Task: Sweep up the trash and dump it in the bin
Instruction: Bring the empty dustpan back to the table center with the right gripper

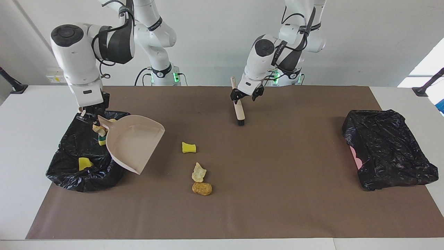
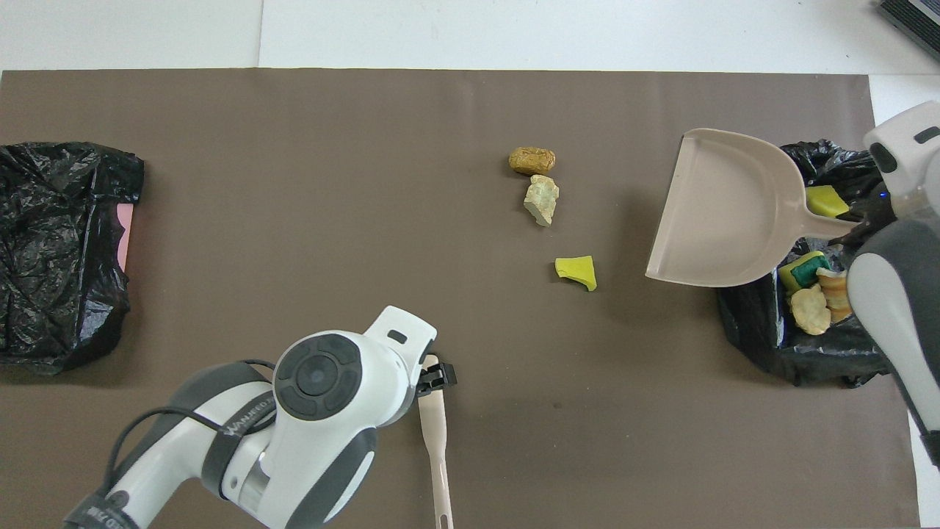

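wall (image 1: 208, 34): plain white | table (image 1: 20, 156): white | mat (image 1: 277, 173): brown, covers most of table | light: bright, even

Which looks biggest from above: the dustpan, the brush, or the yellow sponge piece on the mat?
1. dustpan, though it is lifted nearer the camera
2. brush, partly hidden
3. yellow sponge piece

Glossy crinkled black plastic bin liner (image 1: 69, 156), smooth matt plastic dustpan (image 1: 133, 146), matt brown paper mat (image 1: 260, 156), spongy yellow scrap (image 1: 188, 147).
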Robot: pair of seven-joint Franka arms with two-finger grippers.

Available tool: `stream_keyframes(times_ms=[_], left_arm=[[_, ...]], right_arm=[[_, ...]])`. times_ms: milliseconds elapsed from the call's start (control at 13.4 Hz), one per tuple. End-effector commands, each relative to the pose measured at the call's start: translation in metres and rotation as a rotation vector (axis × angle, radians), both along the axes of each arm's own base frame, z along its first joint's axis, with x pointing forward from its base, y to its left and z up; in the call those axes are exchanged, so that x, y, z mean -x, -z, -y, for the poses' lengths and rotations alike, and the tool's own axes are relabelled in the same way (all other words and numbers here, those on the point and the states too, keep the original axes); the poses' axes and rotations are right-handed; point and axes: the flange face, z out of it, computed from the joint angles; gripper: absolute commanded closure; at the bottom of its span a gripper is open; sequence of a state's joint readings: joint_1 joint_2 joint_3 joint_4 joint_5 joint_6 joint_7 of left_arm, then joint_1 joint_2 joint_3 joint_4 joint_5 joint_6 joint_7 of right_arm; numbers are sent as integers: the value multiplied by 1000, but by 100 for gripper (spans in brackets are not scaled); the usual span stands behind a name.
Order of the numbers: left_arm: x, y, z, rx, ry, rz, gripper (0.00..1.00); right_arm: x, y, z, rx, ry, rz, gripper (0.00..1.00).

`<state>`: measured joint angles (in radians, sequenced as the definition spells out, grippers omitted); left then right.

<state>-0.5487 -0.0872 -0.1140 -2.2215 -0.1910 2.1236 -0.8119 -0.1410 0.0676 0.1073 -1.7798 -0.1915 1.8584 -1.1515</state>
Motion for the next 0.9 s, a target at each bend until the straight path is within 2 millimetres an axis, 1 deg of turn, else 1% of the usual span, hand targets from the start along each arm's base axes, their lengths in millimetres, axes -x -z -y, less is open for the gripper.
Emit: stream_keyframes(times_ms=[0, 75, 224, 299, 374, 448, 672, 747, 822], left_arm=[[-28, -39, -36, -13, -44, 62, 0], [-36, -46, -45, -30, -43, 79, 0], [-58, -66, -69, -36, -15, 108, 0], [-70, -76, -90, -36, 16, 111, 0], [-79, -86, -106, -39, 56, 104, 0], [-85, -89, -121, -40, 83, 99, 0], [-105, -102, -168, -42, 143, 98, 0], [-111, -110, -180, -62, 183, 109, 0], [-119, -114, -192, -81, 202, 114, 0]], right_arm=[[-2, 20, -43, -69, 147, -5, 100], [-5, 27, -62, -84, 199, 0, 100], [-10, 39, -110, -117, 307, 32, 100], [-12, 45, -139, -130, 347, 55, 100], [-13, 49, -163, -141, 383, 70, 100], [-13, 49, -181, -161, 445, 102, 100], [-10, 57, -260, -211, 624, 153, 100], [-9, 58, -286, -232, 688, 165, 100], [-10, 60, -304, -248, 731, 166, 100]])
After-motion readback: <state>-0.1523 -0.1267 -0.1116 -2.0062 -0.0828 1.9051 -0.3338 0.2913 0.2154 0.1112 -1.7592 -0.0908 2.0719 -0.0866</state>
